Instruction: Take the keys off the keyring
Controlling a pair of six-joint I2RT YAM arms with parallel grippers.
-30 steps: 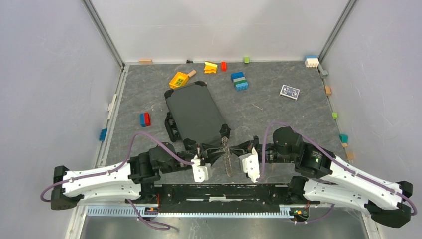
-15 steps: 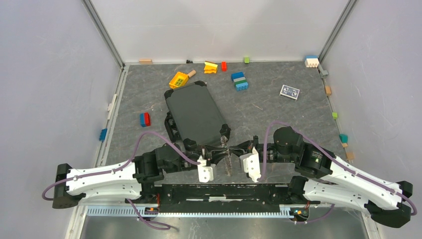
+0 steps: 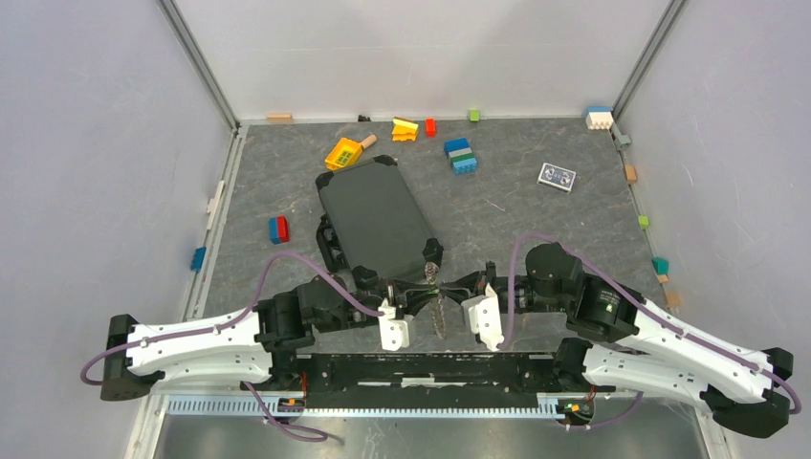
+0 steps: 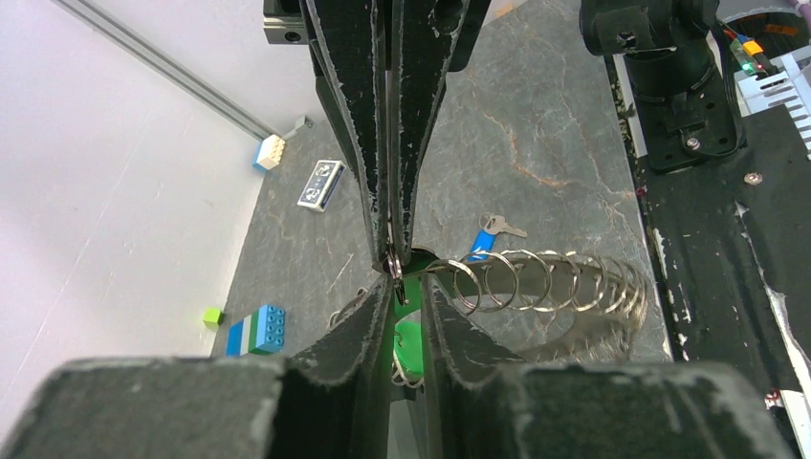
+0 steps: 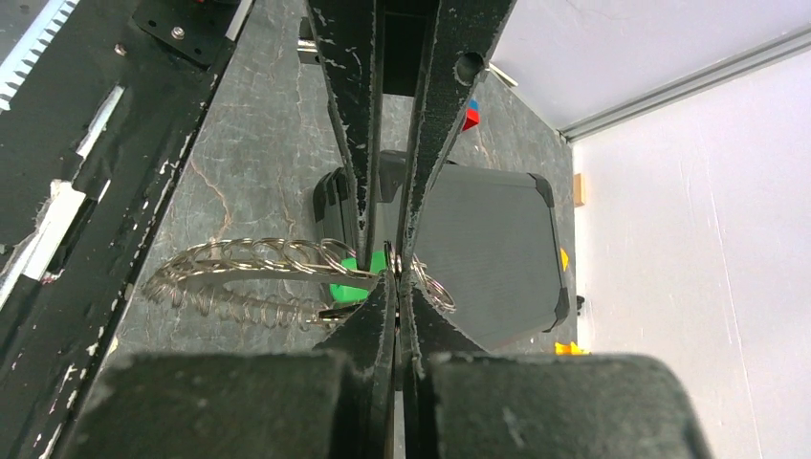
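The keyring (image 3: 439,314) hangs between my two grippers, above the table near its front edge. In the left wrist view it is a large thin ring (image 4: 536,282) strung with many small metal loops, with a green tag (image 4: 409,335) behind my fingers. My left gripper (image 4: 406,285) is still closing on the ring by the tag. My right gripper (image 5: 396,277) is shut tight on the ring from the opposite side, tip to tip with the left. A blue-headed key (image 4: 488,239) lies loose on the table. The greyish-brass keys and the black-headed key cannot be made out.
A dark grey case (image 3: 375,218) lies just behind the grippers. Toy bricks (image 3: 461,155) and a yellow block (image 3: 342,153) sit at the back, a small card (image 3: 557,176) at the back right, a red-blue brick (image 3: 278,229) on the left. The black arm mount (image 3: 430,368) runs along the front.
My left arm has shifted a little to the right and my right gripper has hardly moved. The right stays closed and the left is still closing on the ring, which hangs a bit shorter.
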